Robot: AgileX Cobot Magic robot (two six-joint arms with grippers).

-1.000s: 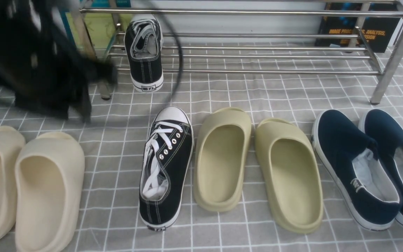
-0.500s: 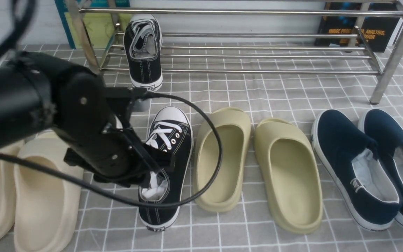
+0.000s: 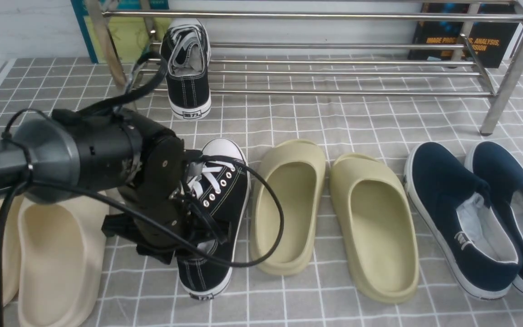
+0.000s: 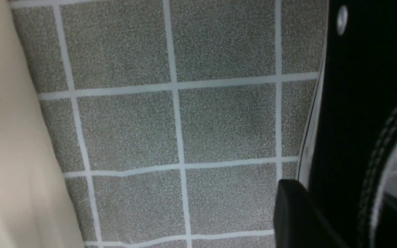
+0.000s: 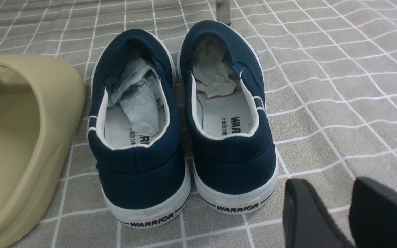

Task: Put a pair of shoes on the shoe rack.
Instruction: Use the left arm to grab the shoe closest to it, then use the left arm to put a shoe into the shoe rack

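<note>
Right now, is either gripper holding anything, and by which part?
Left gripper straddles the floor sneaker at its side wall by the opening; a firm clamp cannot be told. Right gripper holds nothing.

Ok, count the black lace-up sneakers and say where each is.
2. One sneaker stands on the shoe rack's lower bars, at its left end. The other sneaker lies on the checked cloth beside an olive slide, with the left gripper straddling its side. No more show.
</note>
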